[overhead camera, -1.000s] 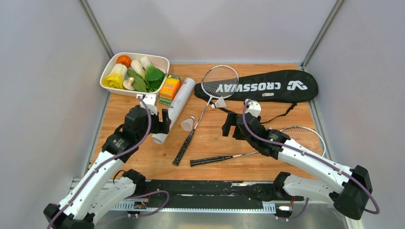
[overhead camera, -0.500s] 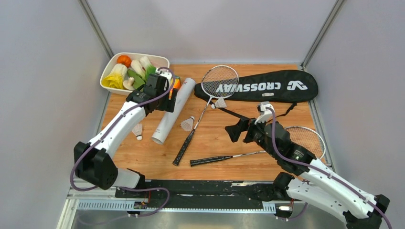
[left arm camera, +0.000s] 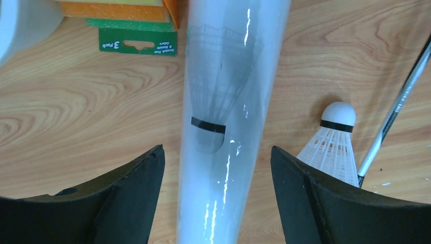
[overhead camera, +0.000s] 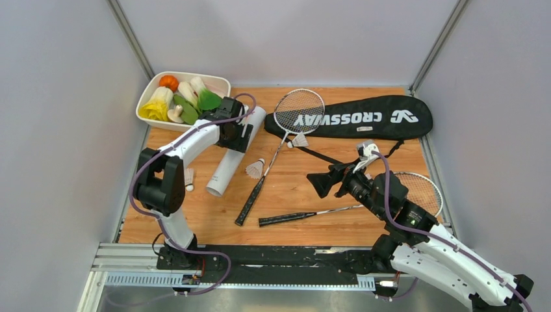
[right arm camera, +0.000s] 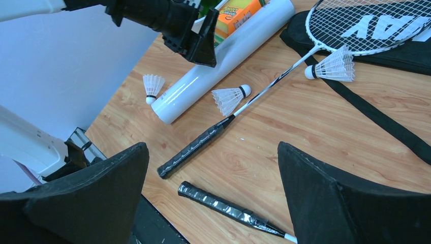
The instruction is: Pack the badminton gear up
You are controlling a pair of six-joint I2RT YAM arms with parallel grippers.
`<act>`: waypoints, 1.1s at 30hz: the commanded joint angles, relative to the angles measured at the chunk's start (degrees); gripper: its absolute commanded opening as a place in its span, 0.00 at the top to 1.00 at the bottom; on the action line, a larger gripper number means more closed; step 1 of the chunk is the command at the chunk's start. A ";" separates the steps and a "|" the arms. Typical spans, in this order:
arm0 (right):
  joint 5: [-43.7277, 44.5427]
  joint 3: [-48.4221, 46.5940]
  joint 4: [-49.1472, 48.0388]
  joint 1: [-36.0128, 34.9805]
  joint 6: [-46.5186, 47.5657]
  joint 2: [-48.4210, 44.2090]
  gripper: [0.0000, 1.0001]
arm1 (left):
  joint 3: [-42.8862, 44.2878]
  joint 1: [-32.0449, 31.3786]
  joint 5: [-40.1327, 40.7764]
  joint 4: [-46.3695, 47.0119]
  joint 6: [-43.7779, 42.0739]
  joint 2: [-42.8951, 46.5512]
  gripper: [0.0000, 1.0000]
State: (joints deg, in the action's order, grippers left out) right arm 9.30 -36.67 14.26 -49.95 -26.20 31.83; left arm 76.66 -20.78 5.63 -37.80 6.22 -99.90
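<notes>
My left gripper [overhead camera: 239,133] is open and straddles the long white tube [left arm camera: 228,101], fingers clear of both its sides. A shuttlecock shape is printed on the tube. Three white shuttlecocks lie loose: one left of the tube [overhead camera: 188,177], one right of it [overhead camera: 255,168] and one by the racket head [overhead camera: 299,140]. One racket [overhead camera: 299,110] lies with its head on the black CROSSWAY bag [overhead camera: 364,117]. The other racket [overhead camera: 419,188] lies at the right, its handle [right arm camera: 223,206] below my right gripper [right arm camera: 213,173], which is open, empty and held above the table.
A white dish of toy vegetables [overhead camera: 151,91] stands at the back left. The orange-and-green box [left arm camera: 132,20] lies against the tube's far left side. The bag's strap [right arm camera: 376,119] trails across the wood. Grey walls close in both sides.
My left arm came down to the tube and now straddles it. A shuttlecock now shows left of the tube. My right gripper drew back and turned.
</notes>
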 commanded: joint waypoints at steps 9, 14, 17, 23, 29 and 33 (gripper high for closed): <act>-2.06 -1.05 -1.78 -0.07 -0.32 -0.72 0.00 | 0.83 -0.04 1.50 2.76 -1.09 -6.09 0.19; -2.33 -1.45 -1.76 -0.09 -0.44 0.28 0.00 | 0.62 0.00 -0.16 2.23 -0.69 -7.87 0.21; -2.54 -1.65 -1.78 -0.06 -0.51 0.67 0.00 | 0.93 -0.04 -0.01 0.98 -0.41 -8.97 0.25; -1.96 -1.48 -1.79 -0.10 -1.05 0.71 0.00 | 1.65 0.02 -1.12 -0.09 0.19 -8.83 0.32; -1.46 -0.99 -1.92 -0.06 -1.91 0.75 0.00 | 1.46 -0.05 -1.94 -0.77 1.10 -6.79 0.46; -0.93 -0.07 -2.50 -0.06 -2.78 1.78 0.00 | 2.34 -0.06 -0.95 -1.58 1.96 -3.45 0.56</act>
State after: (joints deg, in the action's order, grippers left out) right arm 7.62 -36.67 14.26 -49.95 -27.00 32.97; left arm 77.21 -20.82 5.17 -36.88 6.37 -107.55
